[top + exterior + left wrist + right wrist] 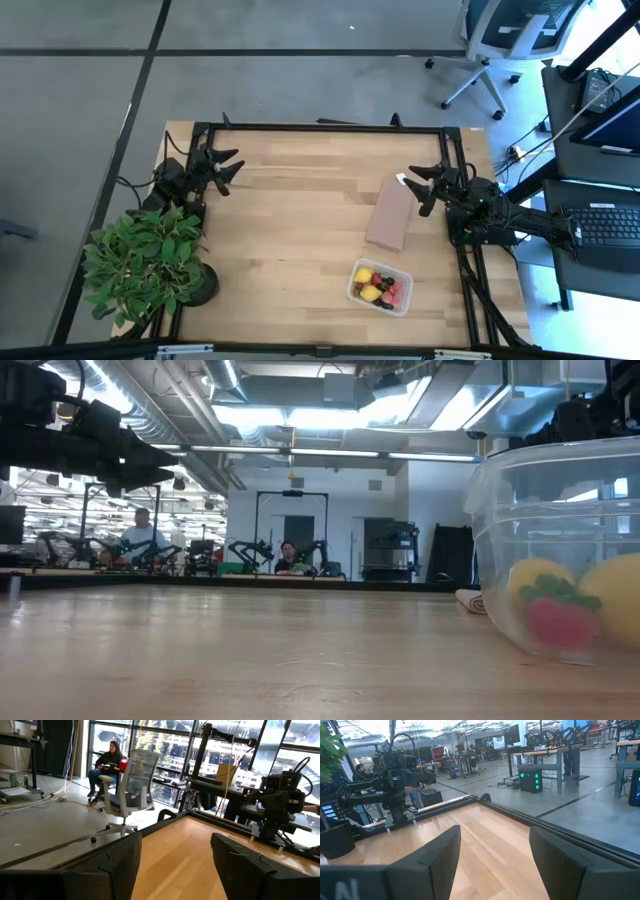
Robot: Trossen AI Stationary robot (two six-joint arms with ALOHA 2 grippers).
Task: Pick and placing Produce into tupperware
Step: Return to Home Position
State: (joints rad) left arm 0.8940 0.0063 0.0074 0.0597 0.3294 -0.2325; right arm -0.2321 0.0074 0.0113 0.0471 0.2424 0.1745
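One tupperware (403, 299), one brown block (391, 214), one potted plant (150, 262)

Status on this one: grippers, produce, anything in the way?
Left gripper open, empty, at left side. Right gripper open, empty, by brown block. Produce in tupperware. Block lies apart from tupperware.

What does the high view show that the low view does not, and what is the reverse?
Only the high view: the potted plant, and the left arm and right arm whole, at opposite edges, jaws open. Only the low view: the room behind, with two people at benches. Both: the wooden table and the tupperware holding yellow lemons and red fruit.
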